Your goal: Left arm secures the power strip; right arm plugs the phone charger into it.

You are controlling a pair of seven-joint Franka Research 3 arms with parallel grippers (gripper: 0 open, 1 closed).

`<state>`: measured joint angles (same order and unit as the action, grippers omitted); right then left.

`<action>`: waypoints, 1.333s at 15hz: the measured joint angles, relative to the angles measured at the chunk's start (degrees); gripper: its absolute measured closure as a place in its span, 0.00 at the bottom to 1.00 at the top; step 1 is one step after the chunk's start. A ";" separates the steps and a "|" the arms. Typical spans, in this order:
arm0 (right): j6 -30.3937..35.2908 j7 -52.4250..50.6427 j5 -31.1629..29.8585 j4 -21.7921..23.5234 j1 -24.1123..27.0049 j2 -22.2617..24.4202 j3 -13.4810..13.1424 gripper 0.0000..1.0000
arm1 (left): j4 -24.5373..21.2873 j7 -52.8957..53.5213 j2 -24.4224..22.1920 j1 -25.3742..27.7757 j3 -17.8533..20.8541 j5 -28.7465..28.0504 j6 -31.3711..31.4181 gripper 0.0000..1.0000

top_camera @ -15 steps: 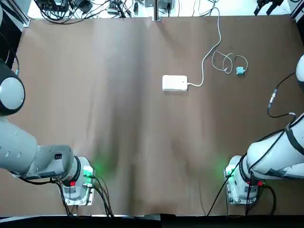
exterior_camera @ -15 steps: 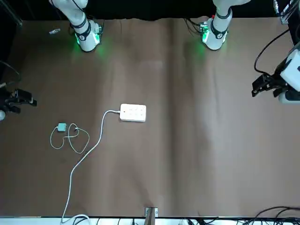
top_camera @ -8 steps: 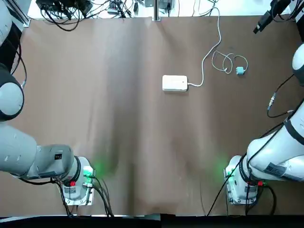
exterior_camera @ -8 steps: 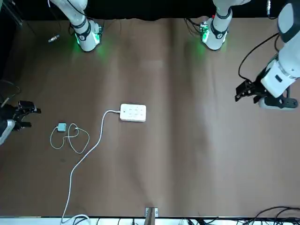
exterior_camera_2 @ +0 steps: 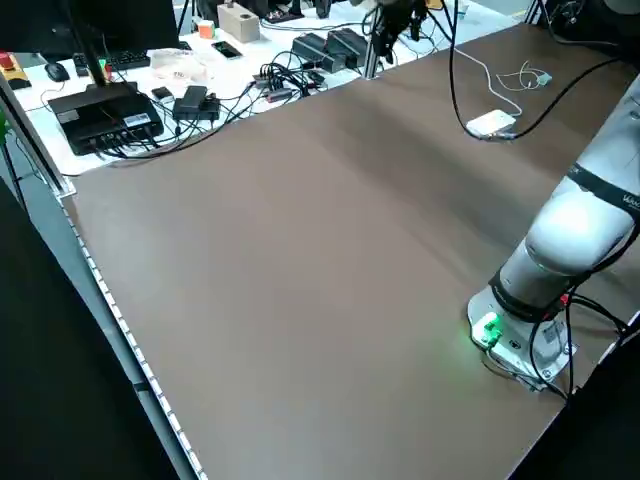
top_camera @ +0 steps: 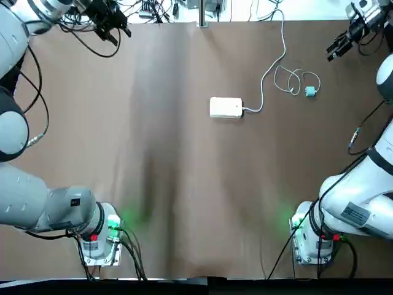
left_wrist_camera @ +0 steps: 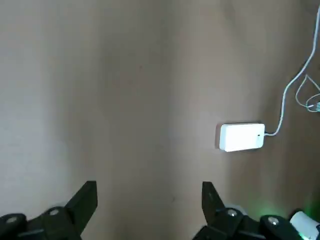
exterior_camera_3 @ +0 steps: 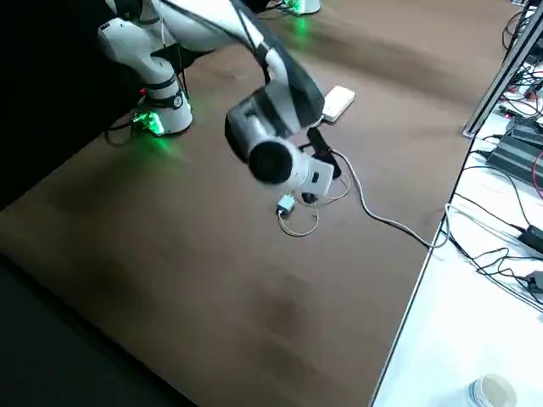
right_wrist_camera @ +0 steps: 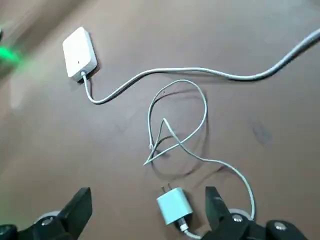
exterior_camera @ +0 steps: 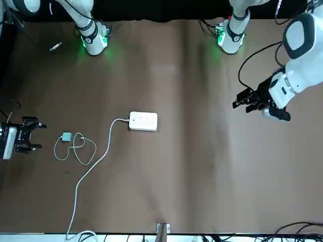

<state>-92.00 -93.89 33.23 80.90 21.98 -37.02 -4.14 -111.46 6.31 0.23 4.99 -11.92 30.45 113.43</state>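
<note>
seen from above, left to right: the left gripper [left_wrist_camera: 149, 192] hangs over the table's [top_camera: 172, 160] far left corner, spread wide and holding nothing. the white power strip [top_camera: 226, 107] lies right of centre, its cord [top_camera: 262, 89] running to the far edge. beside the cord lies the teal charger [top_camera: 310, 91], unplugged, its thin cable [top_camera: 288, 90] looped. the right gripper [right_wrist_camera: 149, 192], also wide and empty, hovers near the far right corner.

Phone charger [right_wrist_camera: 175, 205] right of the right gripper's [right_wrist_camera: 149, 200] midline, its lower end fully visible in the right wrist view, charger cut by the left wrist view's edge beyond the left gripper [left_wrist_camera: 149, 200], 2 prongs too small to tell in the top view
</note>
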 joint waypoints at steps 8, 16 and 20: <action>0.32 -32.63 11.17 -0.22 4.05 -10.35 0.04 0.00 | -5.80 0.61 6.31 -1.80 -12.17 10.10 18.67 0.53; 5.23 -47.09 18.32 -0.38 7.09 -18.17 0.07 0.02 | -4.98 5.53 19.16 -1.82 -18.90 18.72 30.09 0.99; 7.02 -47.29 21.80 -0.42 8.78 -20.42 0.08 0.04 | -2.20 8.20 29.60 -2.19 -25.71 19.34 42.75 0.99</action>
<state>-84.98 -141.18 55.03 80.48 30.76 -57.44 -4.06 -113.66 14.51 29.83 2.80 -37.64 49.80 156.18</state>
